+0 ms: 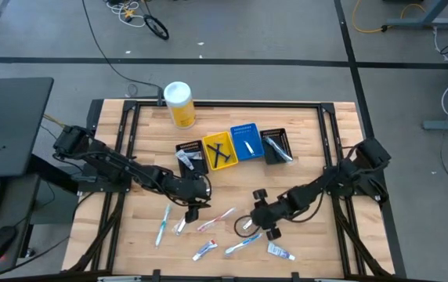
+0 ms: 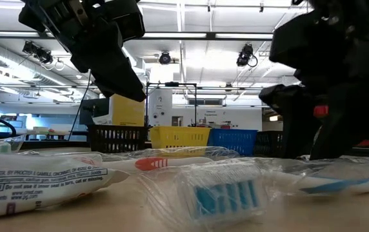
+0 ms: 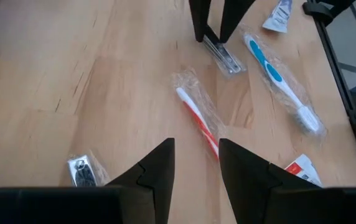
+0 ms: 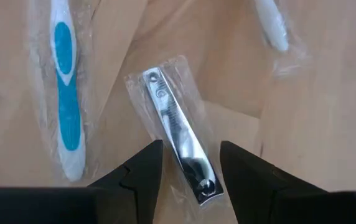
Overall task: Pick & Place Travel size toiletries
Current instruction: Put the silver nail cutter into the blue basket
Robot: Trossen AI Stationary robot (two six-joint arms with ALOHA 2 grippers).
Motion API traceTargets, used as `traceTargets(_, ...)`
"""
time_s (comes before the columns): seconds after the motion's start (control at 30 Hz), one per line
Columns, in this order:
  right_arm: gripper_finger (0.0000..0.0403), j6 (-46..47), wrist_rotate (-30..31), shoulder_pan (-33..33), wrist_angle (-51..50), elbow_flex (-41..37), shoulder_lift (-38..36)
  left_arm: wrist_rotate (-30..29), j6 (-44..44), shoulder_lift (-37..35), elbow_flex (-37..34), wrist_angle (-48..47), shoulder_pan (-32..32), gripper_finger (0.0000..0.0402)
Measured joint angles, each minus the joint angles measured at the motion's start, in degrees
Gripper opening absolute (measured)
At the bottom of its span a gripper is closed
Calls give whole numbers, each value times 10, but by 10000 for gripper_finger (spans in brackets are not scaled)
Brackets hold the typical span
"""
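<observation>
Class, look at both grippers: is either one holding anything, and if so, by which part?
Nothing is held. The right gripper stands open over a wrapped nail clipper lying on the table, fingers astride its end. The left gripper is open and empty above a red toothbrush.

Both arms reach inward over the table (image 1: 130,235), the left gripper (image 1: 192,210) raised above scattered toiletries and the right gripper (image 1: 265,229) low among them. Behind them stand four bins (image 1: 232,147) in a row and a yellow canister (image 1: 179,105)
</observation>
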Motion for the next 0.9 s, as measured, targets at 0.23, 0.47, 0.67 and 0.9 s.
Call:
traceTargets(0.23,147,14,-13,-11,2,2,24,0,0,0,0,0,0,132)
traceTargets(0.47,93,30,-2,-11,18,1,25,0,0,0,0,0,0,132)
traceTargets(0.67,84,-33,75,-12,20,8,-27,-1,6,0,0,0,0,132)
traceTargets(0.9,84,-79,386,-67,25,13,-143,-17,15,0,0,20,0,132)
